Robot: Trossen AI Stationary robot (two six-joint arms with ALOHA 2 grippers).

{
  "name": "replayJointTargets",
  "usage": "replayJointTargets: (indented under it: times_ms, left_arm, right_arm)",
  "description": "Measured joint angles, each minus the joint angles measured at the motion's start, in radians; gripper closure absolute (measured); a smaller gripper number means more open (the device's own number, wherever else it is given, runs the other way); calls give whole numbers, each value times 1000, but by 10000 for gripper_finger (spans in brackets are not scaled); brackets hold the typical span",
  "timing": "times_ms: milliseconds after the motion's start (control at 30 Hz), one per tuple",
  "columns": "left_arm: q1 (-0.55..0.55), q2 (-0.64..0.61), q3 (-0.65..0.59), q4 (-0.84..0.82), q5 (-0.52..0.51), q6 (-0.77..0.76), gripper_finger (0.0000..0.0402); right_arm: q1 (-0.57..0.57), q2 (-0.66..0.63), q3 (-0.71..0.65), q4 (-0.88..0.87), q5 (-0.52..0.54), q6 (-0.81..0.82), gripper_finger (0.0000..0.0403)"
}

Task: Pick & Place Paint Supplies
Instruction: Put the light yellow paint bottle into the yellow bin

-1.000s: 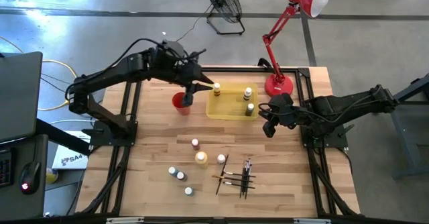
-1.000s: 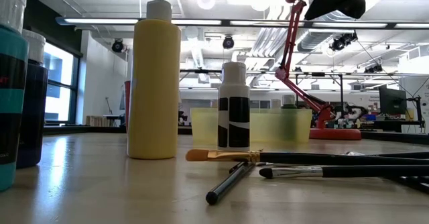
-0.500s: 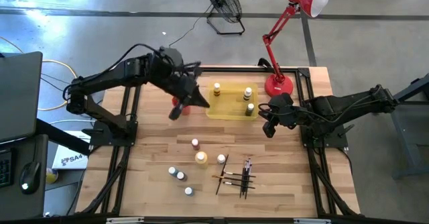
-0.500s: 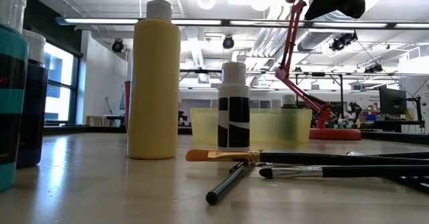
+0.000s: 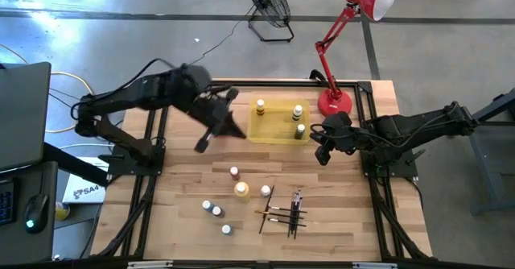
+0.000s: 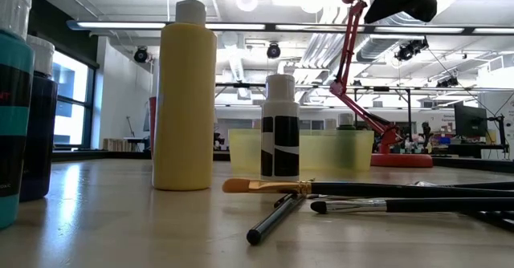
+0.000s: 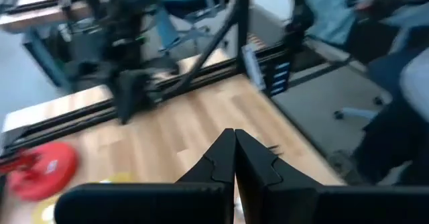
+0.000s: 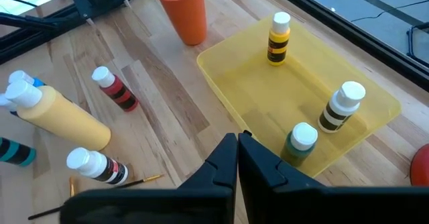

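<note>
Three small bottles stand upright in the yellow tray point(image 5: 278, 132): one at its far left point(image 5: 260, 105) and two at its right end point(image 5: 299, 129). Several more bottles point(image 5: 241, 190) lie or stand on the wood nearer the front. A bunch of thin paintbrushes point(image 5: 283, 213) lies on the table to their right. My left gripper point(image 5: 235, 129) hovers shut and empty just left of the tray. My right gripper point(image 5: 322, 152) hangs shut and empty off the tray's right end, with the tray in front of it in its wrist view point(image 8: 236, 150).
An orange-red cup point(image 8: 182, 9) stands left of the tray, under my left arm in the high view. A red desk lamp point(image 5: 334, 101) has its base at the table's far right. Bare wood lies between the tray and the loose bottles.
My left gripper has drawn back from the bottle at the tray's far left, swinging toward the table's left and near edge and tipping up. That bottle stays upright in the tray. My right arm has kept still.
</note>
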Motion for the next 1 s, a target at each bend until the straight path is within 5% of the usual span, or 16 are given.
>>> replayJointTargets:
  times_ms: [300, 467, 800, 1000]
  left_arm:
    - [-101, -76, -1, -117, -527, -55, 401]
    - [-105, -123, -47, -101, -561, -86, 401]
    - [-103, -379, -493, 188, -585, -183, 401]
    - [-104, -439, -606, 216, -609, -237, 401]
  right_arm:
    - [0, 0, 0, -2, 29, -13, 398]
    - [0, 0, 0, -1, 32, -26, 398]
    - [0, 0, 0, 0, 45, -37, 398]
    - [0, 0, 0, 0, 45, -38, 398]
